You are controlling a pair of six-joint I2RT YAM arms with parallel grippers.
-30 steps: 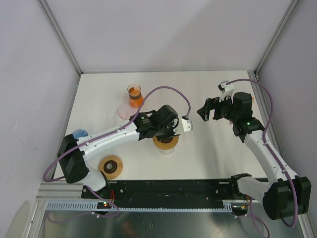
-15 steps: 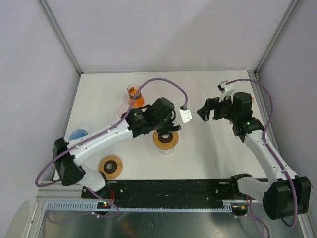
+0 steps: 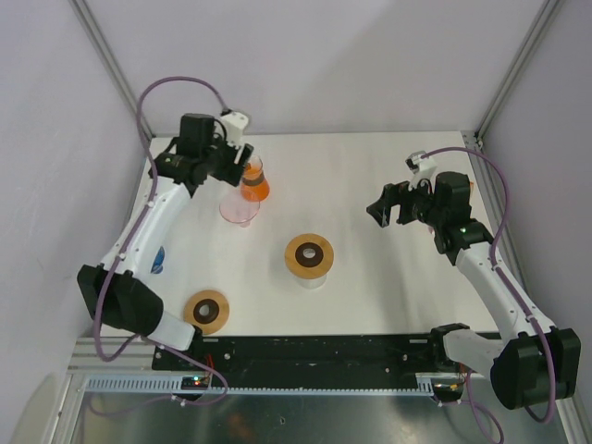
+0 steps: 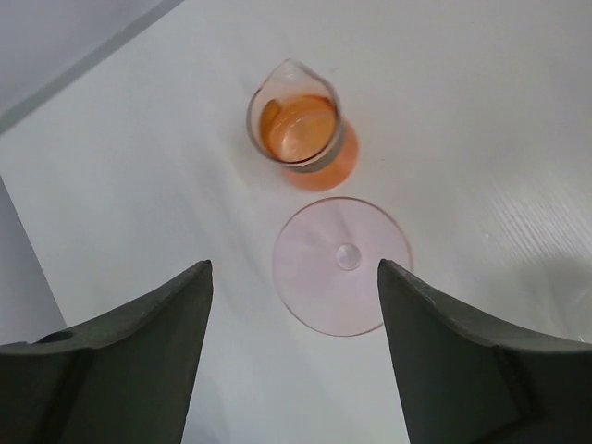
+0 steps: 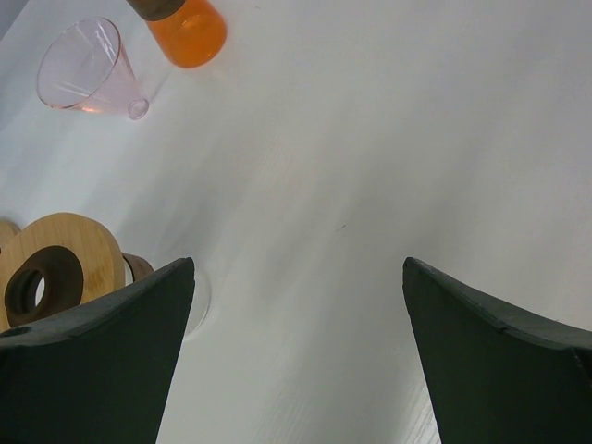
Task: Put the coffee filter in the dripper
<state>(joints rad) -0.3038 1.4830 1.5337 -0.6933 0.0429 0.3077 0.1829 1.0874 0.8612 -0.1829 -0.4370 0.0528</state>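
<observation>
A pink see-through cone [image 3: 239, 208] stands at the back left of the table, apparently mouth up with its tip down. It also shows in the left wrist view [image 4: 342, 264] and the right wrist view [image 5: 88, 67]. A wooden ring on a glass base [image 3: 309, 254] stands mid-table. My left gripper [image 3: 231, 168] hangs open and empty above the cone, whose rim lies between its jaws in the wrist view [image 4: 292, 277]. My right gripper [image 3: 387, 208] is open and empty over bare table at the right [image 5: 296, 268]. I see no paper filter.
An orange glass beaker [image 3: 253, 180] stands just behind the cone, close to my left gripper [image 4: 301, 134]. A second wooden ring [image 3: 206, 310] lies near the front left. A blue object [image 3: 159, 261] shows partly behind the left arm. Walls enclose the table.
My left arm has swung from over the middle wooden ring to the back left, above the beaker and cone. The blue object is now more covered. My right arm has not moved.
</observation>
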